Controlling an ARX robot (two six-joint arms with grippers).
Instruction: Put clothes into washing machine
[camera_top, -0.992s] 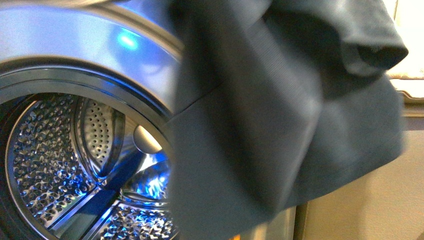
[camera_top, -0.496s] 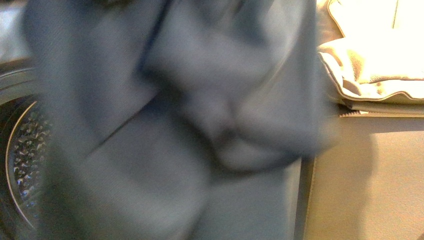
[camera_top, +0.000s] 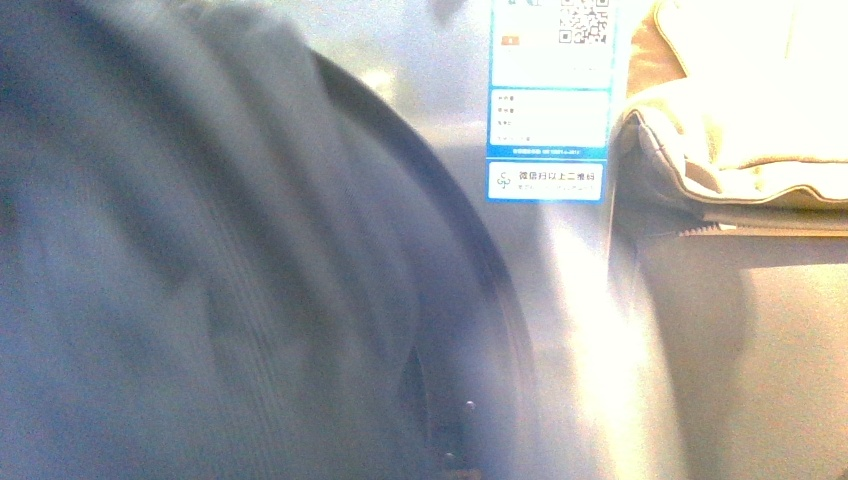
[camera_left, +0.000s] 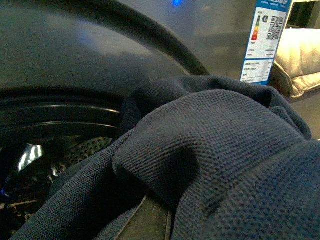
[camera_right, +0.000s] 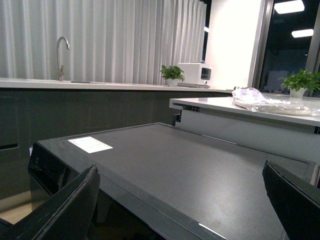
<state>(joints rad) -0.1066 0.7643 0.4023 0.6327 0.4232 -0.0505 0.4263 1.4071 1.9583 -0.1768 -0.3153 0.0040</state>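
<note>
We see the big, floppy, dark blue soft clothes (camera_top: 200, 280) right in front of the round hole of the silver-grey front-loading washing machine (camera_top: 565, 320). In the front view the cloth is blurry and covers most of the hole, so we cannot see how much of it is inside. In the left wrist view the cloth (camera_left: 215, 150) is bunched up close to the camera, next to the dark rim. The shiny steel drum with little holes (camera_left: 85, 147) shows just past it. We think the cloth is at the mouth of the machine, not all the way in.

The left claw is hidden under the cloth, so we cannot tell if it is clamped or apart. The right claw (camera_right: 180, 170) has its two fingers (camera_right: 75, 205) spread wide. It holds nothing and is well away from the cloth.

The blue and white paper label (camera_top: 548, 100) and the puffy beige cushion (camera_top: 740, 130) are off to the right side.

What could go wrong? If the left claw lets go too soon, the floppy cloth may slide off the rim and drop down outside. A loose part may also hang over the rim and stay out, because the cloth is so big. The cloth hides much of the front view too, so aiming is hard
</note>
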